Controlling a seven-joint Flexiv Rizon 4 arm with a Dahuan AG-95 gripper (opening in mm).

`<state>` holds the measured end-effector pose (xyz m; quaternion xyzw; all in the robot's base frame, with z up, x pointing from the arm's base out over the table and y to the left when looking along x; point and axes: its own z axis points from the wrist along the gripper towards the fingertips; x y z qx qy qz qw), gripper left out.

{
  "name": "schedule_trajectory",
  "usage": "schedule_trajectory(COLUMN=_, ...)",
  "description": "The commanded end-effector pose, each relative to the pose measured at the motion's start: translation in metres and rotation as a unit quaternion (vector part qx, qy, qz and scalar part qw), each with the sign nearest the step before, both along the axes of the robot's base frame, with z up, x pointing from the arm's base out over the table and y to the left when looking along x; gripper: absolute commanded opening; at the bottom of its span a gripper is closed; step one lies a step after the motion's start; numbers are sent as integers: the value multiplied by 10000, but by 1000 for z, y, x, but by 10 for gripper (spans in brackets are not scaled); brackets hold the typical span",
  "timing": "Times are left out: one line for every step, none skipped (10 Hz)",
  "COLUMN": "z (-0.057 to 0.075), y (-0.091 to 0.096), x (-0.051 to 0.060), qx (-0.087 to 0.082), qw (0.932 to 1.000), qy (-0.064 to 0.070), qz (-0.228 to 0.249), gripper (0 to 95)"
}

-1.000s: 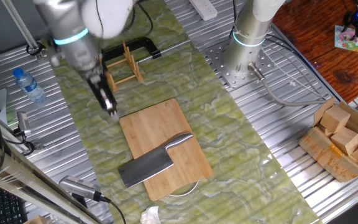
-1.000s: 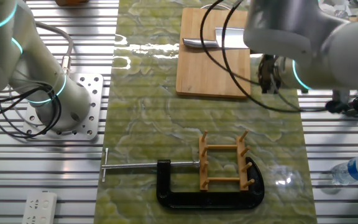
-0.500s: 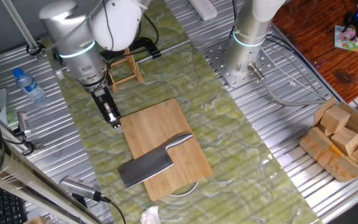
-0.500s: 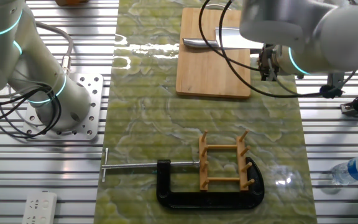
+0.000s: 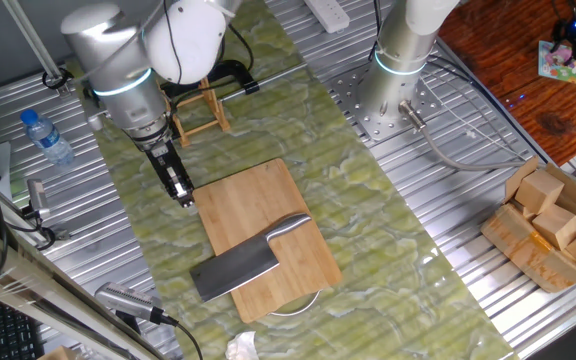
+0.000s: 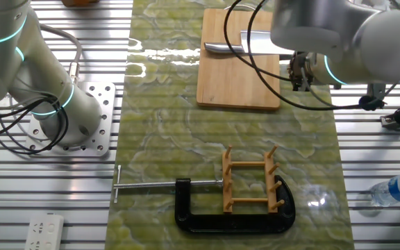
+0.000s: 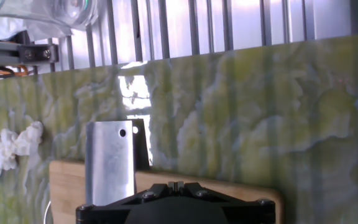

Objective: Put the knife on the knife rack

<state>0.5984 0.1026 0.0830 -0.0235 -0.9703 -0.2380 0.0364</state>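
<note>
The knife, a steel cleaver, lies flat on the bamboo cutting board [image 5: 268, 195], with its grey blade [image 5: 233, 272] toward the near edge and its shiny handle [image 5: 290, 228] toward the right edge. In the other fixed view the handle [image 6: 221, 47] and much of the blade show beside the arm. The hand view shows the blade [image 7: 109, 163] ahead. My gripper [image 5: 180, 190] hangs just off the board's far-left corner, shut and empty; it also shows in the other fixed view [image 6: 298, 73] and the hand view [image 7: 176, 185]. The knife rack [image 5: 200, 108] stands behind it, held by a black clamp [image 5: 223, 73].
A water bottle [image 5: 46, 137] lies on the left rails. A crumpled tissue [image 5: 240, 347] sits past the board's near end. A second arm's base [image 5: 398, 70] stands at the back. A cardboard box of wooden blocks [image 5: 553, 225] is at the right.
The gripper has moved from near the rack down toward the cutting board's corner, then stayed almost still over the last half second. The knife has not moved.
</note>
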Motion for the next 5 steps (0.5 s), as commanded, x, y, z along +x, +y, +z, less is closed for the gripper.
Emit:
schedule_trajectory(z=0, y=0, x=1, qx=50, qw=9999, qy=-3, qz=97, gripper=0)
schedule_trajectory(z=0, y=0, x=1, qx=141, qw=9997, qy=15, qz=219, gripper=0)
schedule_trajectory(z=0, y=0, x=1, qx=161, qw=9993, qy=34, qz=323, gripper=0)
schedule_trajectory(z=0, y=0, x=1, qx=178, qw=9995, qy=73, qz=235, gripper=0)
schedule_trajectory(z=0, y=0, x=1, qx=221, qw=9996, qy=138, qz=123, gripper=0)
